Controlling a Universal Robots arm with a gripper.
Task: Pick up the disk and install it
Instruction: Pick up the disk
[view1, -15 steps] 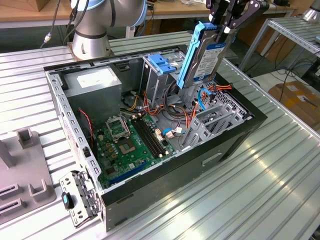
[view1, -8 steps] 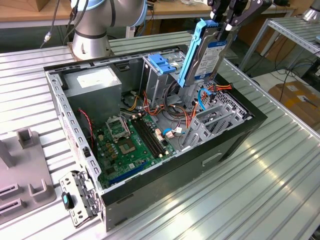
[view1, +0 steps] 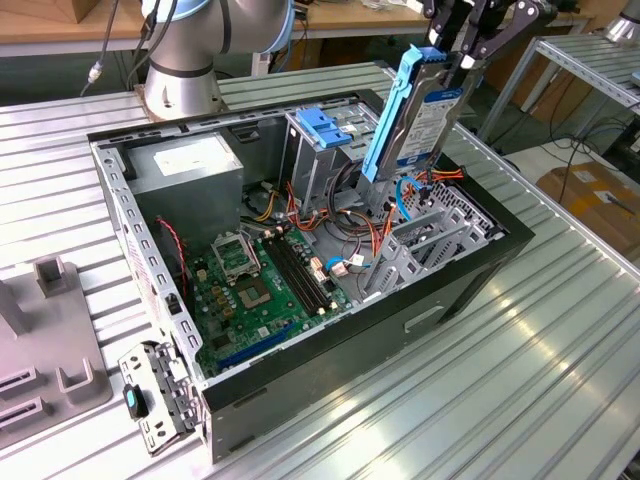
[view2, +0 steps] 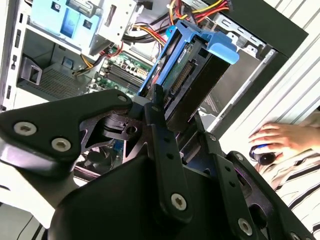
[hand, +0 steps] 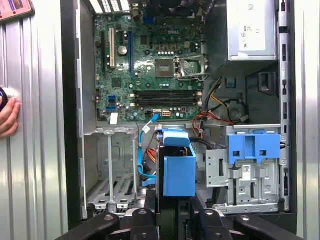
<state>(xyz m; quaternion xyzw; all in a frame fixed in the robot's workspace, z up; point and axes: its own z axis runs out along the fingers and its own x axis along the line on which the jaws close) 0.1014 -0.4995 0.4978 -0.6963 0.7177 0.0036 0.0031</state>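
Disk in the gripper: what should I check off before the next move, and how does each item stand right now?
1. Grasp on the disk: ok. The gripper is shut on its upper end.
2. Disk lifted free: ok. It hangs steeply tilted above the open case.
3. Disk installed: not ok. It sits in no bay yet.
4. Receiving cage: ok. In the first wrist view its grey metal slots look empty.
5. Cables out of the way: cannot tell. A blue cable runs close beside the disk's lower end.
6. Person's hand: ok. It holds a dark round object, outside the case.
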